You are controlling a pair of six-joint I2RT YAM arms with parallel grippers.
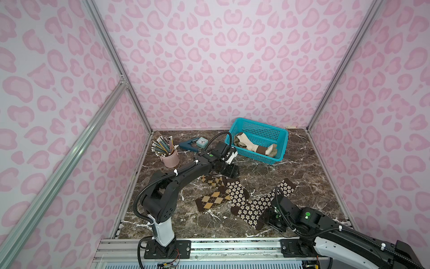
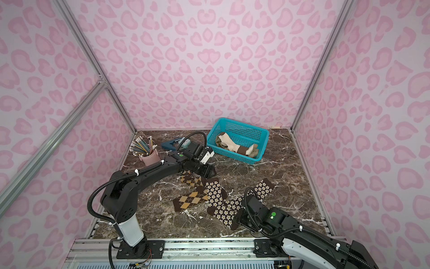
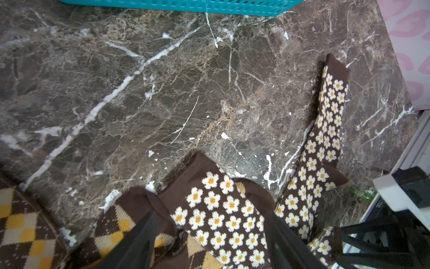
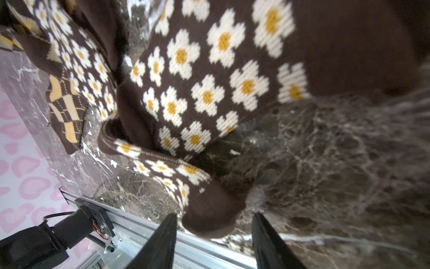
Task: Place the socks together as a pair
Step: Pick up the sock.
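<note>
Socks in cream and brown lie inside the teal basket.

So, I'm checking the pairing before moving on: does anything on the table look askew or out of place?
Yes. One flower sock lies partly over the argyle socks. The other flower sock angles away from it, so the two form a V that meets only at their near ends, not a neat pair.

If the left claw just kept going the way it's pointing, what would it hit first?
Most likely the flowered sock: its brown end lies right between the open fingers of the left gripper. How high above it they stand is hard to tell.
</note>
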